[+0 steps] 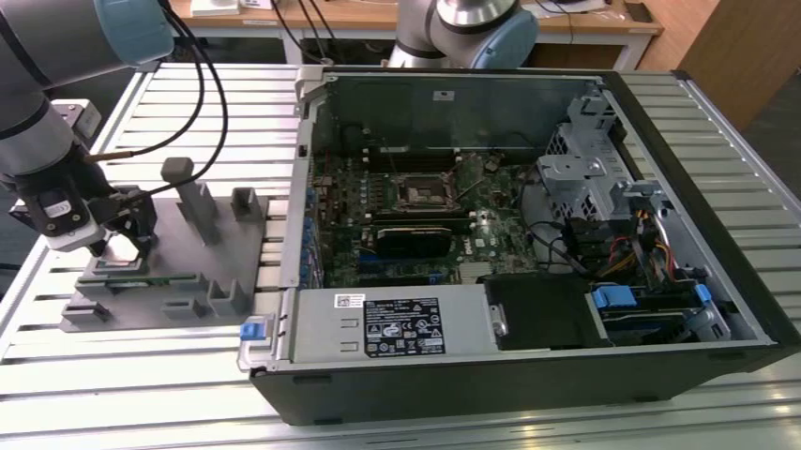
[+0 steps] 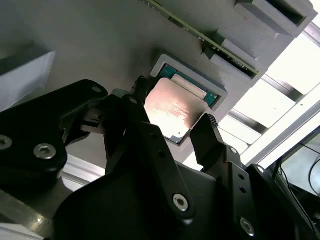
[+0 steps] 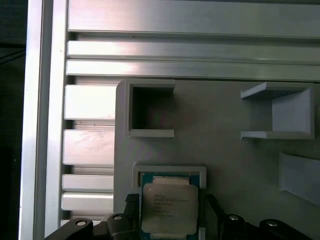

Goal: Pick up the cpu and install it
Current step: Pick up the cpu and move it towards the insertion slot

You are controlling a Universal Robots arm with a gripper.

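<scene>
Gripper open around cpu at fixture pocket

Exterior view: the gripper [image 1: 123,249] sits at the left of the frame, down on the grey plastic fixture [image 1: 188,272], which rests on the slatted aluminium table [image 1: 138,384]. The open computer case [image 1: 701,150] fills the centre and right, with its dark socket frame [image 1: 423,192] well apart from the arm. Both wrist views: the cpu [image 2: 172,112] [image 3: 169,207] lies silvery top up at the fixture's square pocket [image 3: 170,171], with black fingers [image 2: 207,137] open beside two opposite edges.

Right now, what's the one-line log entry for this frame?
phase: pick | end effector: at cpu | cpu: at recess of grey fixture | computer case: open
</scene>
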